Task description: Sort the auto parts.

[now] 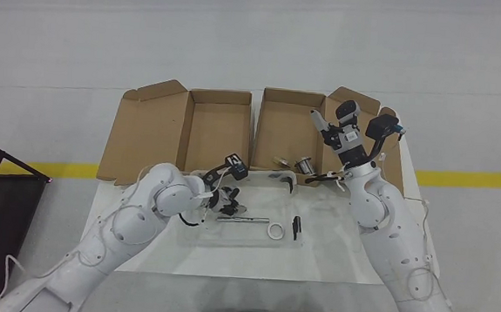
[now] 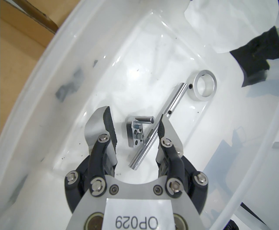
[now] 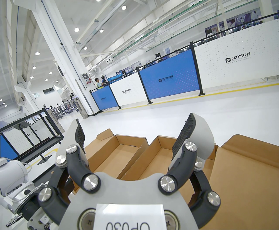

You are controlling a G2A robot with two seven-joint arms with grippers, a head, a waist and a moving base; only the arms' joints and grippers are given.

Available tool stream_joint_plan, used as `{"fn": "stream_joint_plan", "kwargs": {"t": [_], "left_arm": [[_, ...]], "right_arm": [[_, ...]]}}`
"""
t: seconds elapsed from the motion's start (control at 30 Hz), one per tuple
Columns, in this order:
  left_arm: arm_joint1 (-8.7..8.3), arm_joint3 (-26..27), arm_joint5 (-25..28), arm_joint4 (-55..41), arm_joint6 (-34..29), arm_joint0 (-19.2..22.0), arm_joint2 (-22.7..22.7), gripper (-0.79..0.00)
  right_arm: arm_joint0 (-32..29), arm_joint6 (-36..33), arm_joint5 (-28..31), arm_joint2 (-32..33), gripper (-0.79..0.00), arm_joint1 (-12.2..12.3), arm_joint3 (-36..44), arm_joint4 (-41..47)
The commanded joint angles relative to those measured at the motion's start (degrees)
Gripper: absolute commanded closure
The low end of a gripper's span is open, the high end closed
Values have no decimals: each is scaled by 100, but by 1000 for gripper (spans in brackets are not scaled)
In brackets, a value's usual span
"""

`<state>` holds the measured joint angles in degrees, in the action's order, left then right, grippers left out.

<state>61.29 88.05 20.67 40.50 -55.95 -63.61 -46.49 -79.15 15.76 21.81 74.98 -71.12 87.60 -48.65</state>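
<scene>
Left claw [image 2: 135,119] spread wide, low in the tray [image 2: 65,65], straddling bracket [image 2: 133,136] and rod [image 2: 174,100]; lined up, I judge, to pinch one. Ring [image 2: 204,87] at rod's far end. My right claw [image 3: 135,119] released, high over boxes [image 3: 122,150], clear of the work.

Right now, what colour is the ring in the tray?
The ring is shiny silver; left wrist view shows it best.
</scene>
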Motion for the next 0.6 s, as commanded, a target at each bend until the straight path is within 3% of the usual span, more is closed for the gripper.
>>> {"fn": "stream_joint_plan", "kwargs": {"t": [0.0,0.27,0.37,0.43,0.57], "left_arm": [[14,-58,-10,32,-78,48,48,-305],[60,-292,24,18,-167,180,163,-228],[56,-336,59,-16,-154,198,132,-129],[46,-343,82,-42,-115,196,83,0],[15,-318,84,-55,-44,168,-38,0]], "right_arm": [[0,0,0,0,-785,0,0,0],[0,0,0,0,-785,0,0,0],[0,0,0,0,-785,0,0,0],[0,0,0,0,-785,0,0,0],[0,0,0,0,-785,0,0,0]]}}
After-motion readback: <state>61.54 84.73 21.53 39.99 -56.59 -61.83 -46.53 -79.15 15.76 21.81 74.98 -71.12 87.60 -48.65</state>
